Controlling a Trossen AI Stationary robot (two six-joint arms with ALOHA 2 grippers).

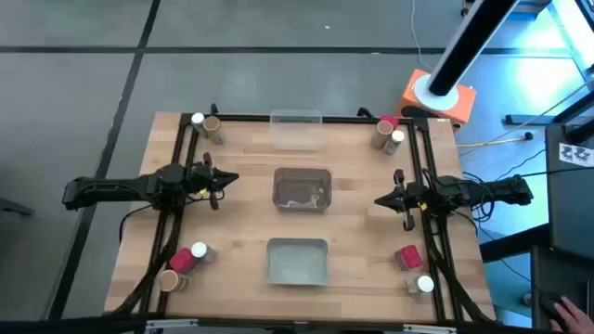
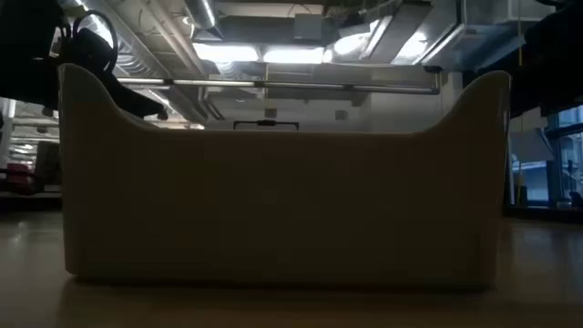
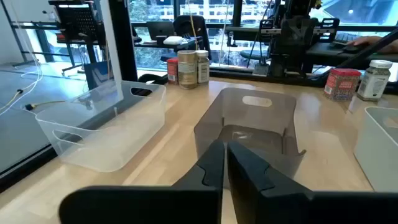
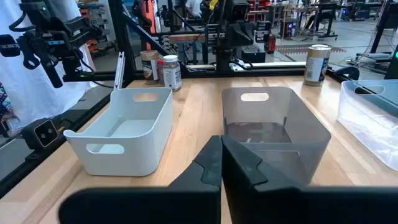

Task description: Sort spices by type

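Note:
The spices stand in four small groups at the table's corners: far left point(image 1: 206, 126), far right point(image 1: 390, 134), near left point(image 1: 184, 263) and near right point(image 1: 414, 269). They are tan-topped cylinders, white-lidded jars and red boxy ones, all upright on their bases. My left gripper point(image 1: 227, 178) is shut at the table's left side, level with the middle tray and pointing toward it. My right gripper point(image 1: 379, 199) is shut at the right side, facing it. In the wrist views the shut left gripper point(image 3: 225, 158) and the shut right gripper point(image 4: 221, 155) hold nothing.
Three trays line the table's middle: a clear one point(image 1: 295, 130) at the far edge, a dark grey one point(image 1: 302, 189) in the centre between the grippers, and a pale one point(image 1: 297, 261) near the front, which fills the low view point(image 2: 282, 200). Black rails point(image 1: 186, 167) run along both sides.

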